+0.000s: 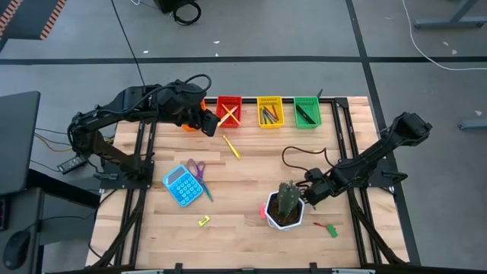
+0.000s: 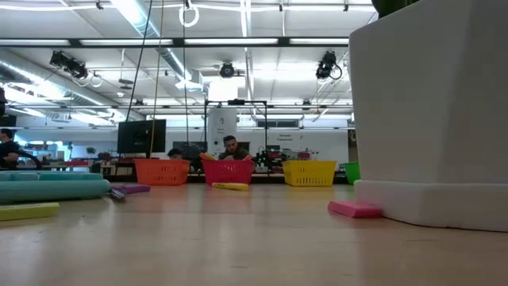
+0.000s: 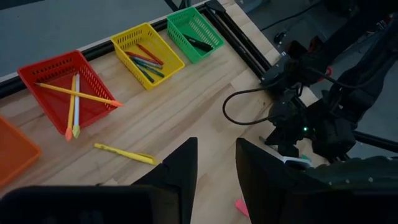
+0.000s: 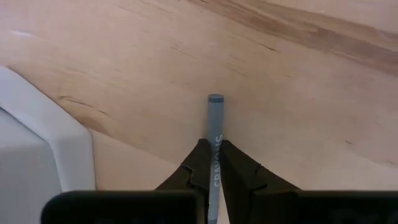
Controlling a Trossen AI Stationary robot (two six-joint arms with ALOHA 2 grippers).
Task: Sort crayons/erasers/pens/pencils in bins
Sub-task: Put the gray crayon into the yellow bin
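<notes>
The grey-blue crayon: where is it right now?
The grey-blue crayon is pinched in the right gripper, low over the table beside the white cactus pot.

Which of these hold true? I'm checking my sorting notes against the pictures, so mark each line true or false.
1. The right gripper has its fingers closed on a grey-blue crayon. True.
2. The red bin is empty. False: long yellow pencils lie crossed in it.
3. A yellow pen lies on the table in front of the bins. True.
4. The blue calculator sits in the green bin. False: it lies on the table beside the purple-handled scissors.
5. A pink eraser lies beside the white pot. True.
</notes>
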